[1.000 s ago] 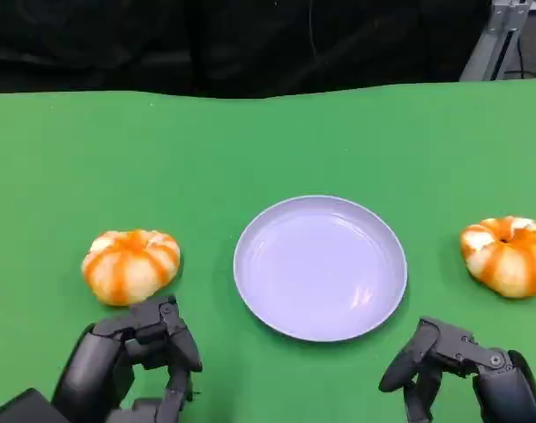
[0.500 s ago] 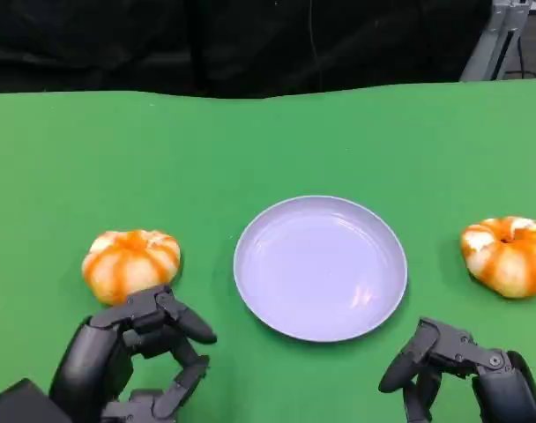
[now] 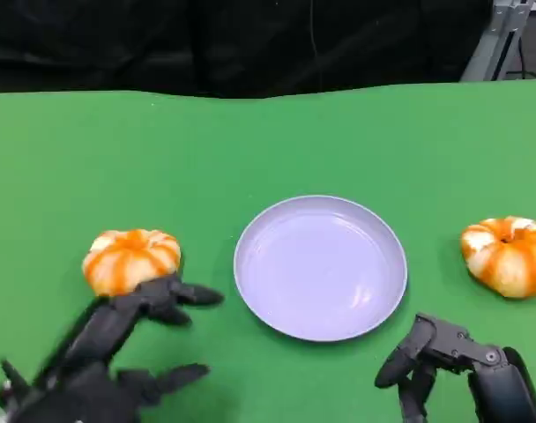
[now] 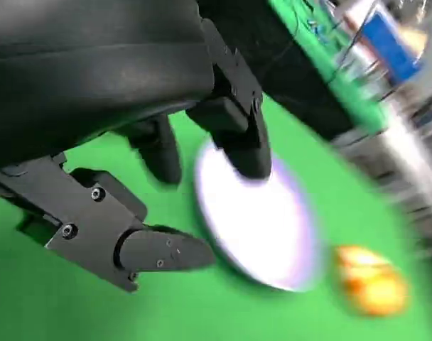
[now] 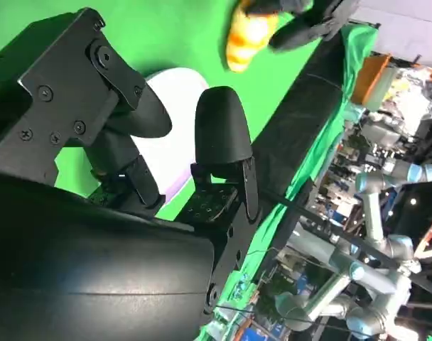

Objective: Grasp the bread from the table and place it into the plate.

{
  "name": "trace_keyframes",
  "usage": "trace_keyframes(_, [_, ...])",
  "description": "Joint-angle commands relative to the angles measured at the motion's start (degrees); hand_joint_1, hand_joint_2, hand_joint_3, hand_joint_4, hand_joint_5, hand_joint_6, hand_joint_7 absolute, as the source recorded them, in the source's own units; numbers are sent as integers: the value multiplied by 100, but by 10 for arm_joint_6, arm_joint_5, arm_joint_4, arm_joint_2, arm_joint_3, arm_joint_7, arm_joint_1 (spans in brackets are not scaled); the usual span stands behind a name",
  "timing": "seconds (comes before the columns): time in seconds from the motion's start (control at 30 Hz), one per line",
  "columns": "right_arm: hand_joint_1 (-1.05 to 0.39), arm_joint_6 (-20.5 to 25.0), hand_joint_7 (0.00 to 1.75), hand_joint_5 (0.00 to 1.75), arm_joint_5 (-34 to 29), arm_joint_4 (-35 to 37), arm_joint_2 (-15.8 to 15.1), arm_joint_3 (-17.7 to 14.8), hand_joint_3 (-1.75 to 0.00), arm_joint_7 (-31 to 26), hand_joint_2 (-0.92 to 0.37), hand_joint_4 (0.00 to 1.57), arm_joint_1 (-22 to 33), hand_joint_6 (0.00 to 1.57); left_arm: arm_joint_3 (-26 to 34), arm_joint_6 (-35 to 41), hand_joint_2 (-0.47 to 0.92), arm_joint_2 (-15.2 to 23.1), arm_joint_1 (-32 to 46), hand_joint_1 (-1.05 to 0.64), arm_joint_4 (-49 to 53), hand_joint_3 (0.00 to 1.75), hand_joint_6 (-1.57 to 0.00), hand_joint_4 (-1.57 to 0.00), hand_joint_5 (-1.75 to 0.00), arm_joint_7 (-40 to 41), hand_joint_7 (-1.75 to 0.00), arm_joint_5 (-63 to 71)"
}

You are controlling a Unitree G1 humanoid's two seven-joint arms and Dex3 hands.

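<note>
Left hand (image 3: 109, 352) now spread, fingers (image 3: 193, 295) beside bread (image 3: 130, 261)

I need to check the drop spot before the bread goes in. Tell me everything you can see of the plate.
The plate is round, pale lilac and shallow with a low raised rim; it looks like smooth plastic with a faint sheen. It lies flat and empty on the green table, midway between the two breads. Nothing touches it, and both hands are short of its near edge.

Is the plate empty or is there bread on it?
Empty. The plate has nothing on it; both breads sit on the table beside it.
</note>
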Motion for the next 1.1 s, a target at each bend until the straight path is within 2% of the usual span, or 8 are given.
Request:
trace_keyframes(0.03, [7,4,138,175,13,-2,-1,0,-149,0,-28,93,-1,82,-4,13,92,14,-6,-51,-15,2,-30,0,-65,22,-14,25])
trace_keyframes(0.3, [7,5,138,175,13,-3,-1,0,-149,0,-28,93,-1,82,-8,17,92,17,-6,-51,-16,2,-32,0,-65,27,-12,26])
trace_keyframes(0.33, [7,4,138,175,13,0,0,1,-149,-1,-28,93,-3,82,-9,37,92,33,-31,-51,-16,2,-32,0,-65,23,-11,55])
trace_keyframes(0.43, [6,6,138,175,13,1,2,3,-149,0,-27,93,-5,83,-22,85,90,73,-102,-59,0,1,-21,0,-36,34,-4,159])
trace_keyframes(0.7, [5,12,138,175,17,-4,2,5,-148,2,-27,92,-3,83,-73,135,90,87,-154,-65,34,0,-17,0,-22,79,-1,268])
trace_keyframes(0.93, [5,13,138,175,15,-7,1,7,-146,1,-28,91,0,82,-111,177,91,84,-185,-66,67,1,-16,0,-20,94,0,321])
trace_keyframes(1.0, [4,13,138,175,14,-7,0,7,-146,0,-28,91,1,82,-135,200,92,80,-211,-66,102,1,-18,0,-29,88,-1,347])
trace_keyframes(1.1, [5,10,138,175,15,-7,-1,7,-146,0,-28,91,3,82,-161,234,92,72,-241,-65,142,1,-19,0,-33,66,-1,360])
